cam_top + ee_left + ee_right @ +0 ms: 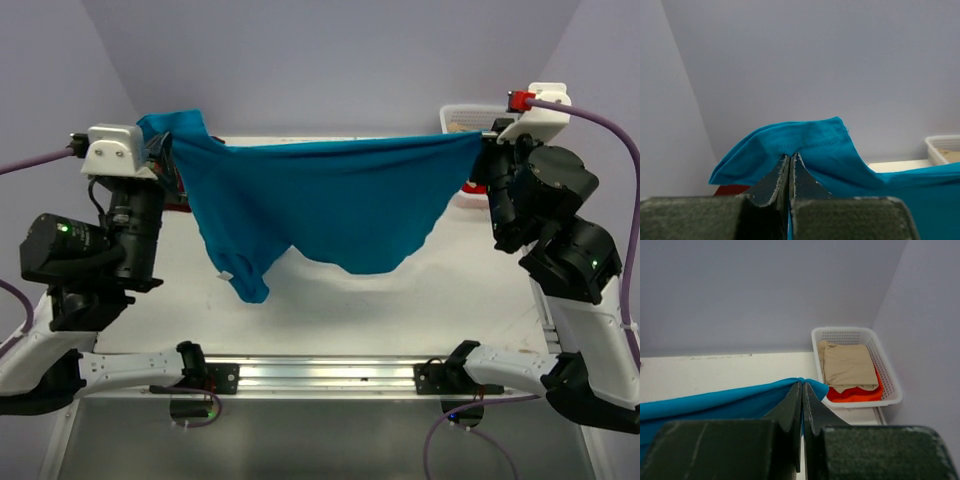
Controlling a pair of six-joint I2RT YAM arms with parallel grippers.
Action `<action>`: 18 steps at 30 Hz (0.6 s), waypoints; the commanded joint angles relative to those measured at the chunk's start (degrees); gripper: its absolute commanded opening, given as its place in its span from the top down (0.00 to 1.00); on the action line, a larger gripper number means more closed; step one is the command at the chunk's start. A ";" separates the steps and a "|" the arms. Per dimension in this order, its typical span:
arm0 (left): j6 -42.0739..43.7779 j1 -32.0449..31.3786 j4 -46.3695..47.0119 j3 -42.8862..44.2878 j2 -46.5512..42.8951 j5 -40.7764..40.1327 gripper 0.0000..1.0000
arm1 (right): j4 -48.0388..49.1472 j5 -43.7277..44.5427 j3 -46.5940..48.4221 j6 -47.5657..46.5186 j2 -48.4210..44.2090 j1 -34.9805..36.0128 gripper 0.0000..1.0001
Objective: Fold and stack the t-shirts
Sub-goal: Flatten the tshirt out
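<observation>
A teal-blue t-shirt (330, 200) hangs stretched between both grippers above the white table (350, 315). Its upper edge is pulled nearly straight and its lower part sags toward the tabletop. My left gripper (165, 145) is shut on the shirt's left end; in the left wrist view the hemmed cloth (810, 137) bunches over the closed fingertips (791, 157). My right gripper (487, 140) is shut on the right end, where the cloth (715, 402) folds over its tips (802, 385). A sliver of dark red cloth (732, 189) shows low behind the left gripper, mostly hidden.
A white plastic basket (840, 331) stands at the table's back right corner, holding a folded beige cloth (847, 365) on an orange one (855, 394). Grey walls close the back and both sides. A metal rail (320, 375) runs along the near edge between the arm bases.
</observation>
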 commanded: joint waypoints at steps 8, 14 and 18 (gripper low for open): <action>10.97 0.71 8.76 11.19 13.27 12.27 1.00 | 5.33 -1.59 2.95 -9.67 3.46 -0.27 1.00; -14.49 29.91 -8.54 18.35 24.88 41.34 1.00 | 6.65 -7.46 4.26 -7.22 10.75 -5.34 1.00; -25.93 48.76 -10.21 17.72 34.45 55.60 1.00 | 5.68 -14.93 6.55 -3.09 16.73 -11.95 1.00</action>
